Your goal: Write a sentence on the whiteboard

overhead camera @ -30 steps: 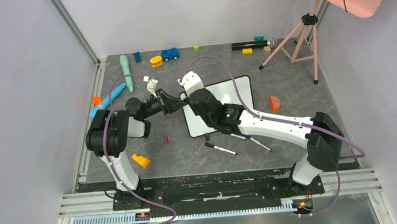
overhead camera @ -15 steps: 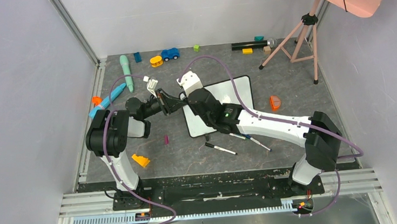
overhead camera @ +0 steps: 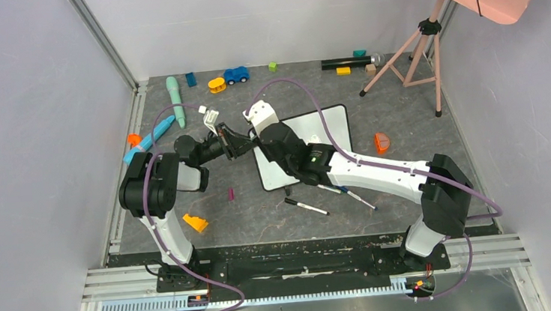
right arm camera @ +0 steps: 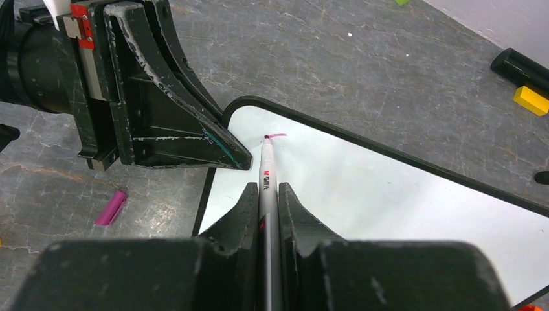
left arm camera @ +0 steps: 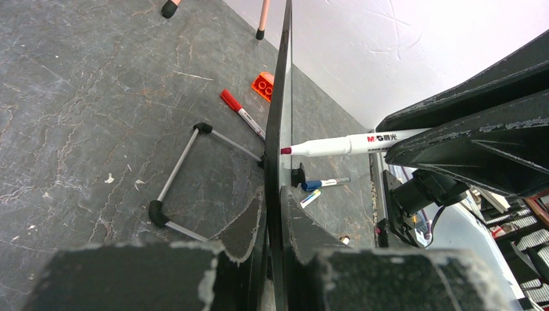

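The whiteboard (overhead camera: 309, 141) lies mid-table, white with a thin black frame. My left gripper (overhead camera: 247, 146) is shut on its left edge; the left wrist view shows the board edge-on (left arm camera: 280, 97) between the jaws of that gripper (left arm camera: 277, 217). My right gripper (right arm camera: 265, 189) is shut on a white marker (right arm camera: 267, 170) and sits over the board's upper left corner (overhead camera: 263, 134). The marker's pink tip touches the board. Of the sentence, only a short pink stroke (right arm camera: 276, 135) shows. The marker also shows in the left wrist view (left arm camera: 349, 144).
Three loose pens (overhead camera: 307, 207) (overhead camera: 353, 197) lie just in front of the board, with a pink cap (overhead camera: 231, 194) and an orange wedge (overhead camera: 195, 223) to the left. An orange piece (overhead camera: 382, 142) lies to the right. A pink tripod (overhead camera: 408, 57) and toys (overhead camera: 235, 75) are at the back.
My right gripper has crept slightly left with the marker on the board. The left gripper has kept its hold and not moved.
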Robot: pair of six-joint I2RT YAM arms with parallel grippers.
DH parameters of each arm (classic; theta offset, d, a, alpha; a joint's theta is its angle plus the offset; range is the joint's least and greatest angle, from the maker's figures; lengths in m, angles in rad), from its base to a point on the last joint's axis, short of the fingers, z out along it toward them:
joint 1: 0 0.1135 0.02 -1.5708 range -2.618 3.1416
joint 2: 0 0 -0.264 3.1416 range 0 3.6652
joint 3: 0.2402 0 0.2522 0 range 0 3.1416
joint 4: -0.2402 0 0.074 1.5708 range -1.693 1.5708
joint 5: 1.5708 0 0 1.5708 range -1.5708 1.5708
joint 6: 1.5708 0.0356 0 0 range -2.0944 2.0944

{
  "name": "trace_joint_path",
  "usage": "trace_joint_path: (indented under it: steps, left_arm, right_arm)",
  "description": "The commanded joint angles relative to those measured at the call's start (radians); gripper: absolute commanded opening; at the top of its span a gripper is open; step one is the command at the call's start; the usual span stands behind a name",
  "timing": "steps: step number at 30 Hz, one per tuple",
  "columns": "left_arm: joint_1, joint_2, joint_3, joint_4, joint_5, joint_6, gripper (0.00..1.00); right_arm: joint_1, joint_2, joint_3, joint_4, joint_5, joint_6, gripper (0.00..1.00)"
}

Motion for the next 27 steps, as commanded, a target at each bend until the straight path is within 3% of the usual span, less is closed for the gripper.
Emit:
trace_joint_path:
  steps: [1,27]
  left_arm:
    - [0.001,-0.032,0.001,0.082,0.018,0.046,0.02]
    - [0.002,-0.032,0.001,0.082,0.018,0.045,0.02]
  right_arm:
    - [-0.006,0.010,0.029,-0.001,-0.014,0.000,0.00]
    - [-0.013,-0.075,-0.090,-0.021,0.028,0.030,0.00]
